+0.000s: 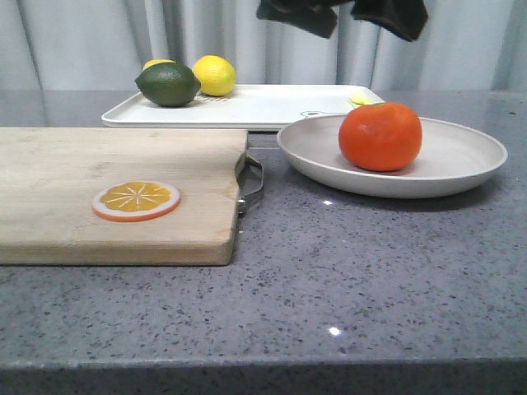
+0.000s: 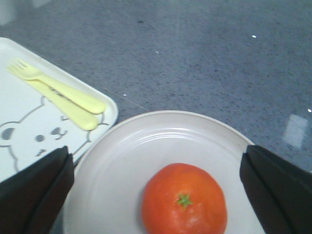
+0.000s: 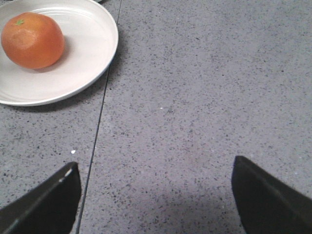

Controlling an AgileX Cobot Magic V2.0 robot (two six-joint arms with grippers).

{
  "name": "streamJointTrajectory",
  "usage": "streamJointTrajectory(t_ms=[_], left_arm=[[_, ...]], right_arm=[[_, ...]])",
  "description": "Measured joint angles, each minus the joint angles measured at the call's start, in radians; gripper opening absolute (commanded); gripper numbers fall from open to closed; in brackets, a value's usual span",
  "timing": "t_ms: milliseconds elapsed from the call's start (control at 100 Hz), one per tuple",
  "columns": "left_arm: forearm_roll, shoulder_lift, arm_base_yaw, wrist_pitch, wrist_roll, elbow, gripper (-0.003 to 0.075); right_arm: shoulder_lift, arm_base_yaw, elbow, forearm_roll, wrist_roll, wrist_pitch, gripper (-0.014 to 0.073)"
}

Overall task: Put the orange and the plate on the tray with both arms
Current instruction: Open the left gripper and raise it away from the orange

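Front view: nothing grasped, orange riding on plate beside tray

Largest first.

- Grey stone counter (image 1: 370,288) carries everything.
- Wooden cutting board (image 1: 115,189) takes the robot's left half, metal handle (image 1: 251,183) pointing at the plate. An orange slice disc (image 1: 136,201) lies on it; not a task item.
- Tray (image 1: 272,107) sits at the back, past the board's far edge. An avocado (image 1: 168,84) and a lemon (image 1: 215,75) are on its left end. Left wrist view shows a pale yellow fork (image 2: 53,90) lying next to the bear drawing (image 2: 36,134). The tray's middle looks free for a landing spot.
- Plate (image 1: 461,160) is on the counter at right, its far rim overlapping the tray's near right corner in the front view; touching or not, can't tell.
- Orange (image 1: 380,136) sits inside the plate, off-centre, stem up. My read: move the plate and the fruit goes with it, so a level two-arm lift makes sense.
- Left gripper (image 2: 156,187) hovers above the plate, jaws spread wide either side of the orange, holding nothing.
- Right gripper (image 3: 156,195) is over bare counter, with the plate off to one side of it, jaws also wide and empty.

Judgement: task not started, both items still off the tray.
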State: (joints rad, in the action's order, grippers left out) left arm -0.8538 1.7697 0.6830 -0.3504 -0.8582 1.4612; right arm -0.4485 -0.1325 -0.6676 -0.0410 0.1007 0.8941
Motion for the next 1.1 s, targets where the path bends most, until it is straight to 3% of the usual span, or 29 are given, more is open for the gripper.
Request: streamJointTrajectory(t_ms=[560, 860, 1100], left_arm=[[0.0, -0.573, -0.12, 0.331, 0.013, -0.632, 0.0637], [-0.003, -0.864, -0.221, 0.364, 0.013, -0.879, 0.0637], [-0.003, -0.961, -0.288, 0.37, 0.013, -0.983, 0.0637]], right_arm=[[0.0, 0.0, 0.0, -0.016, 0.0, -0.026, 0.0624], [0.0, 0.0, 0.0, -0.016, 0.0, -0.052, 0.0624], [0.0, 0.0, 0.0, -0.016, 0.0, -0.052, 0.0624]])
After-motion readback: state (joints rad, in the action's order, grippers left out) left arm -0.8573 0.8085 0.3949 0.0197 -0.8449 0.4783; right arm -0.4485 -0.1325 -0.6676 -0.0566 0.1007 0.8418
